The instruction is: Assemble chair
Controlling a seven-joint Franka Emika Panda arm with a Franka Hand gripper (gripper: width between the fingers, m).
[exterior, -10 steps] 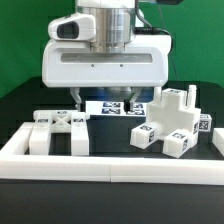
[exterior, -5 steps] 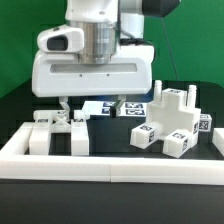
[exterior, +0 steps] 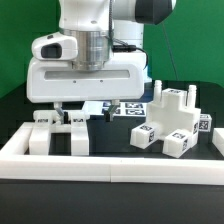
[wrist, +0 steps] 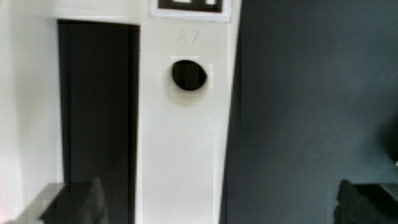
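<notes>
Loose white chair parts (exterior: 55, 130) with tag markers lie at the exterior view's left, against the border rail. A joined cluster of chair parts (exterior: 172, 120) stands at the exterior view's right. My gripper (exterior: 88, 107) hangs open just above the left parts, holding nothing. In the wrist view, a long white chair part (wrist: 178, 130) with a round hole (wrist: 187, 73) and a dark slot lies below my open gripper (wrist: 222, 205), closer to one of the two dark fingertips (wrist: 80, 205).
A long white low border rail (exterior: 100, 165) runs along the front, with side rails running back at both ends. The marker board (exterior: 125, 108) lies flat behind the parts, partly hidden by the gripper. The table top is black.
The gripper has moved toward the exterior view's left and come lower, now over the left chair parts. Its jaws stay open. No part has moved.
</notes>
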